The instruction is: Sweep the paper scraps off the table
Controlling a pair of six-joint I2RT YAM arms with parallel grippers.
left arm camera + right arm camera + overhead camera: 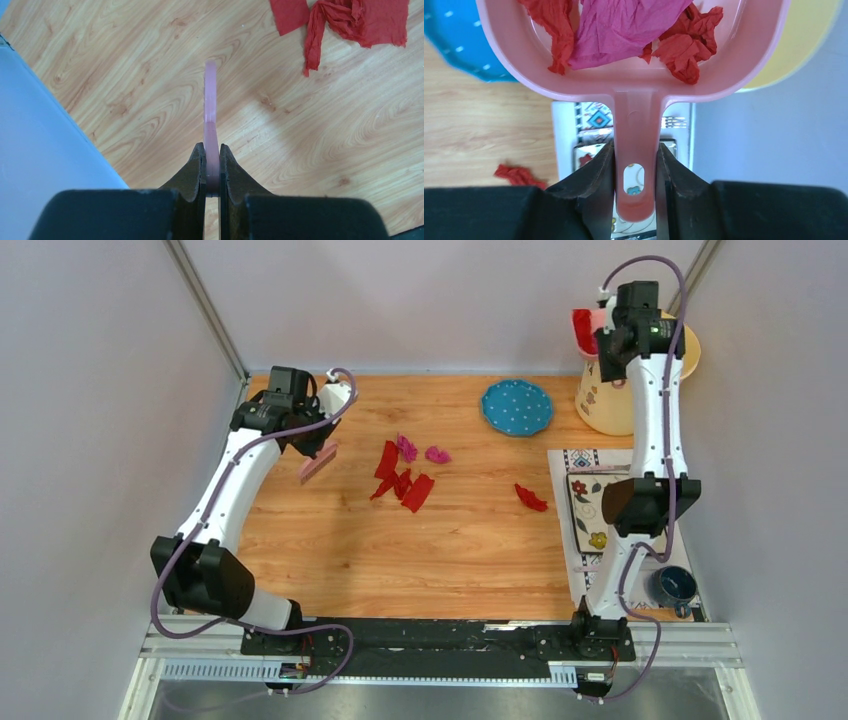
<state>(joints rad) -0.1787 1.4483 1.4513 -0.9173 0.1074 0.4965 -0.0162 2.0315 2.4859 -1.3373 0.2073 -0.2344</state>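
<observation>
Several red and magenta paper scraps (403, 473) lie bunched mid-table (340, 560), and one red scrap (530, 498) lies apart near the placemat. My left gripper (312, 447) is shut on the pale pink hand brush (318, 462), held left of the bunch. The left wrist view shows the brush (210, 100) edge-on between my fingers (190, 172), with scraps (345, 17) at upper right. My right gripper (605, 332) is raised at the back right. It is shut on the handle of the pink dustpan (634, 95), which holds several scraps (624, 25).
A blue dotted plate (517, 406) sits at the back centre. A yellow floral container (612, 400) stands at the back right, under the dustpan. A white patterned placemat (572, 540) with a tile lies on the right, and a dark mug (672, 586) stands near the front right corner.
</observation>
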